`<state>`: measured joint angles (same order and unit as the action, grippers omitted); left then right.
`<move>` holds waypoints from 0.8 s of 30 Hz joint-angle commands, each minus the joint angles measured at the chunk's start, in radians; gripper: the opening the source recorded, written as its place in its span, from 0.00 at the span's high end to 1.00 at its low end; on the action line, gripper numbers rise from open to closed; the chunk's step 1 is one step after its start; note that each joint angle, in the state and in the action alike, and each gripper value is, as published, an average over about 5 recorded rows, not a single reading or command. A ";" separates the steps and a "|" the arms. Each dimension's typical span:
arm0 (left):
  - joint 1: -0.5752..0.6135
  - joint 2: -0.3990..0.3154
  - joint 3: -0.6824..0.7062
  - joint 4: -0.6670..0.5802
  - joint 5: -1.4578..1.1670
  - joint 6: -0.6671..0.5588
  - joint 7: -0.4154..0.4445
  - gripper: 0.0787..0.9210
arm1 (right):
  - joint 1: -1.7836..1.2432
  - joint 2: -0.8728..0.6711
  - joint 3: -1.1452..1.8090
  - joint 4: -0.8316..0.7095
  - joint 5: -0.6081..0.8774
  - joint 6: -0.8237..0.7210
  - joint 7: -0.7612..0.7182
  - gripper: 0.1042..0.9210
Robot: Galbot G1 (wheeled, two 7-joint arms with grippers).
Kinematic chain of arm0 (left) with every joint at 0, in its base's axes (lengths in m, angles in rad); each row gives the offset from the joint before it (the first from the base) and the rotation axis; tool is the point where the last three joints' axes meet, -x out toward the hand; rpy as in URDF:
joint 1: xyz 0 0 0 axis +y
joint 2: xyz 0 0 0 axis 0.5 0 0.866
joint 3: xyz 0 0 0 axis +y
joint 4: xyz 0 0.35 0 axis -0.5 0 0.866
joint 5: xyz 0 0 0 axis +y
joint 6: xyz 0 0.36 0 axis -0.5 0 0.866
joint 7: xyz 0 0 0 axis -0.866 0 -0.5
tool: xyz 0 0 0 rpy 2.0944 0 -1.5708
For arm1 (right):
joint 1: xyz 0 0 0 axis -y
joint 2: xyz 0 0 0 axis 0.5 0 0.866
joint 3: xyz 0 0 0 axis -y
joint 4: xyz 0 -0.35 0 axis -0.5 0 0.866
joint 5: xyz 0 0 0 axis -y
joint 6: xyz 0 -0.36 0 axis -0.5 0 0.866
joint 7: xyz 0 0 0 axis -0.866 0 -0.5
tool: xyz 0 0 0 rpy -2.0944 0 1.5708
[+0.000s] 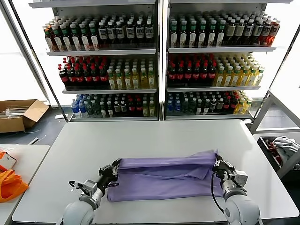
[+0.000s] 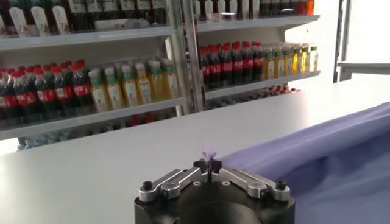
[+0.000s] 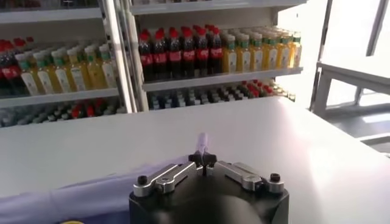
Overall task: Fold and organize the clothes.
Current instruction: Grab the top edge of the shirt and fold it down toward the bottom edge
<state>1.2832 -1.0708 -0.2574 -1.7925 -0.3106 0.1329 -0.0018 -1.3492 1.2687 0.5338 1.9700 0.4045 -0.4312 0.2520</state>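
Note:
The clothes are one lavender T-shirt (image 1: 164, 176), folded into a wide band near the front edge of the white table (image 1: 154, 136). My left gripper (image 1: 114, 168) is shut on the shirt's upper left corner; a small tuft of purple cloth (image 2: 209, 151) sticks out between its closed fingertips. My right gripper (image 1: 218, 165) is shut on the upper right corner, with a sliver of cloth (image 3: 202, 143) pinched between its tips. In the left wrist view the shirt (image 2: 329, 158) spreads away from the gripper (image 2: 210, 162). The right wrist view shows the gripper (image 3: 203, 159) with purple cloth (image 3: 73, 201) trailing off to one side.
Shelves of bottled drinks (image 1: 159, 61) stand behind the table. An orange bag (image 1: 9, 183) lies on a side table at the left, a cardboard box (image 1: 18, 115) on the floor beyond it. A grey-white cloth bundle (image 1: 283, 147) sits in a rack at the right.

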 commanded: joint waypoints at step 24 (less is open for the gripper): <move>0.176 -0.063 -0.064 -0.181 0.157 0.050 -0.102 0.57 | -0.096 -0.023 0.030 0.070 -0.111 0.002 0.021 0.66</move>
<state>1.3981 -1.1211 -0.2905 -1.8636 -0.1634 0.1296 -0.0299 -1.4352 1.2658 0.5152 1.9856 0.2931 -0.4187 0.2638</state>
